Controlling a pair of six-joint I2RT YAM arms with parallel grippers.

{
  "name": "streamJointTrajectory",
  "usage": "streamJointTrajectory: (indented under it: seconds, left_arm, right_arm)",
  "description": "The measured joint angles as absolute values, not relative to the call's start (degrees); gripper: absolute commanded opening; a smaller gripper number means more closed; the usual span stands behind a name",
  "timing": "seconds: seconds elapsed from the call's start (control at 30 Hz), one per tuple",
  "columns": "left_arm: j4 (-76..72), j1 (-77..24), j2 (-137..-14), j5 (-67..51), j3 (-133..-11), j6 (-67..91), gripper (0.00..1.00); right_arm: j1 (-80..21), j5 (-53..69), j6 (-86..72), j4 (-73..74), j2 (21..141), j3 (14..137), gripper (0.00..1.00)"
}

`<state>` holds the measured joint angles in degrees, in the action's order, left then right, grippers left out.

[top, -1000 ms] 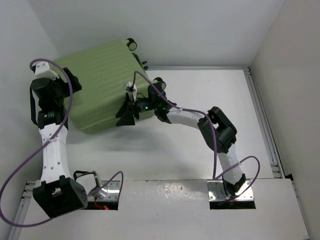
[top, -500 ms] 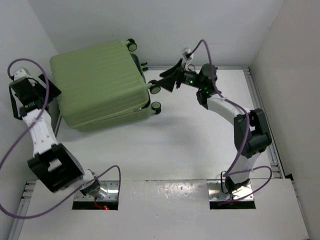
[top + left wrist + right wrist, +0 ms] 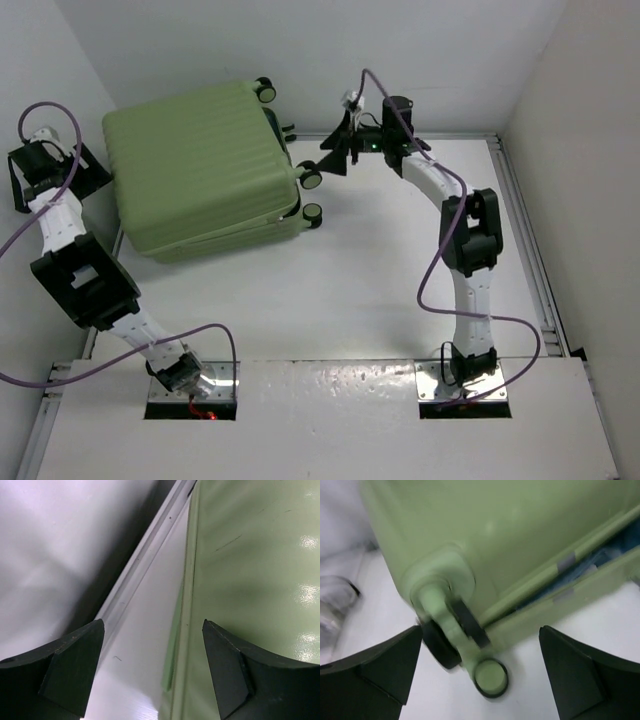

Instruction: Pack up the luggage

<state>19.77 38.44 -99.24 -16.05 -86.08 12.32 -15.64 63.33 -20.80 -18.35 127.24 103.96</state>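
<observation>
The light green ribbed luggage (image 3: 200,165) lies flat at the far left of the table, its two halves nearly together with a thin gap on the right side. Blue lining (image 3: 580,570) shows through that gap. Its black-and-green wheels (image 3: 312,178) point right. My right gripper (image 3: 335,160) is open and empty, just right of the wheels (image 3: 447,630), not touching. My left gripper (image 3: 80,172) is open and empty at the suitcase's left side, its fingers either side of the shell's lower edge (image 3: 185,630).
White walls close in at the left (image 3: 40,90) and far side. A metal rail (image 3: 145,565) runs along the table's left edge beside the suitcase. The white tabletop (image 3: 380,270) spreads to the right and front.
The lid has come down and the suitcase has swung flatter. My right gripper pulled away from the suitcase to the wheel end. My left arm swung out to the far left.
</observation>
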Motion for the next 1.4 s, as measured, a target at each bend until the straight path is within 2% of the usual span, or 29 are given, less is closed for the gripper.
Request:
streamJointTrajectory:
  seconds: [0.13,0.23,0.3,0.47,0.67,0.83,0.93,1.07,1.1,1.2,1.23,1.3,1.4]
  left_arm:
    - [19.9,37.56,-99.09,-14.28,-86.3,9.08,0.85]
    - [19.68,36.82,-98.89,-12.78,-86.41,7.27,0.85]
    - [19.31,36.16,-98.89,-11.4,-86.59,5.89,0.85]
    - [18.81,34.48,-98.91,-8.58,-86.83,3.62,0.85]
    - [19.38,30.11,-100.82,-6.09,-89.54,1.98,0.85]
    - [19.09,25.71,-102.54,-4.01,-91.53,1.32,0.85]
    - [18.94,24.27,-103.13,-3.62,-92.25,1.5,0.85]
    - [19.11,23.64,-103.28,-3.84,-92.42,2.04,0.85]
    - [18.96,23.62,-103.26,-4.08,-92.23,2.24,0.85]
    - [15.64,23.62,-101.32,-4.43,-88.73,3.9,0.86]
    - [13.23,23.62,-99.61,-4.27,-85.95,5.08,0.87]
    - [11.81,23.59,-95.61,-3.79,-81.91,7.05,0.87]
    - [13.21,22.5,-90.17,-3.57,-78.28,8.51,0.87]
  right_arm:
    - [-16.6,62.72,15.59,11.62,123.92,104.03,1.0]
    - [-17.34,61.06,33.82,26.35,123.39,108.53,1.0]
    - [-17.96,59.22,43.18,30.92,122.69,109.01,1.0]
    - [-19.88,54.76,52.8,29.12,119.35,102.69,1.0]
    - [-21.61,52.66,56.6,30.5,123.07,111.92,1.0]
    - [-22.11,50.96,57.06,28.75,122.83,111.26,1.0]
    - [-21.47,49.56,57.76,31.81,123.04,112.68,0.89]
    - [-21.47,47.22,58.78,38.65,123.87,116.07,0.69]
    - [-21.45,47.0,59.16,39.62,123.87,116.07,0.58]
    - [-21.1,47.27,61.47,42.22,123.81,115.48,0.39]
    - [-20.86,47.55,62.0,42.7,123.61,115.48,0.25]
    - [-20.05,47.72,63.79,44.16,123.42,115.48,0.18]
    - [-19.03,49.17,65.93,45.39,123.39,115.39,0.14]
